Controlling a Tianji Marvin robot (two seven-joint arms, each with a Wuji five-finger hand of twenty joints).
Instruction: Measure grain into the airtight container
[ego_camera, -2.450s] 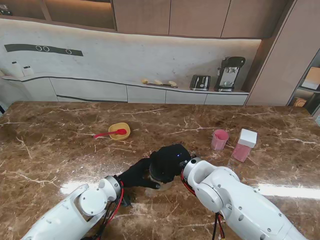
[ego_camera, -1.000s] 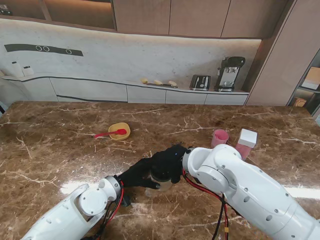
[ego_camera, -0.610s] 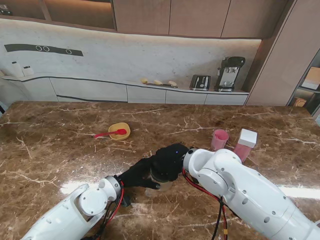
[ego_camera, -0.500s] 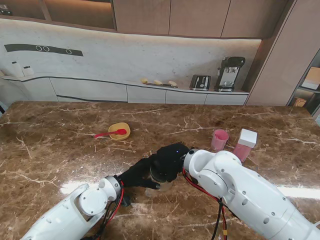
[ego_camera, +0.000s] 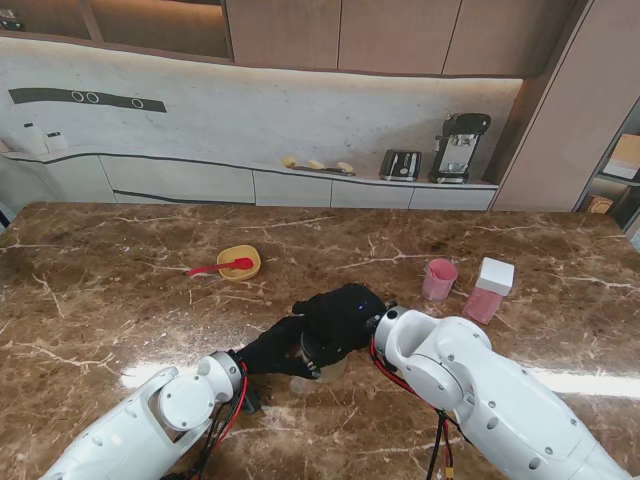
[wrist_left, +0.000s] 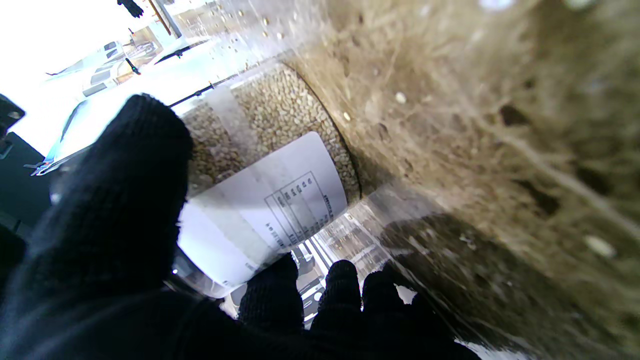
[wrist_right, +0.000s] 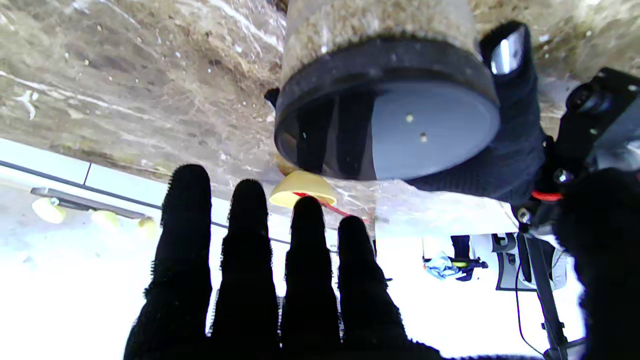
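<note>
Grain jar (ego_camera: 322, 358) stands low in the middle of the stand view, on the marble table (ego_camera: 120, 290), with its black lid (wrist_right: 385, 125) on. The left hand (ego_camera: 275, 350) wraps its side: in the left wrist view the thumb (wrist_left: 120, 185) and fingertips (wrist_left: 342, 280) press opposite walls of the jar (wrist_left: 270, 150). The right hand (ego_camera: 342, 315) has pulled slightly back to the right from where it sat half a second ago; its fingers (wrist_right: 245, 260) are straight and spread, off the lid and holding nothing. So the lid looks unopened, and no grain is measured yet. Pink cup (ego_camera: 439, 279) and pink container (ego_camera: 489, 290) wait at right; yellow bowl (ego_camera: 239, 262) with red spoon (ego_camera: 220, 267) sits at upper left.
</note>
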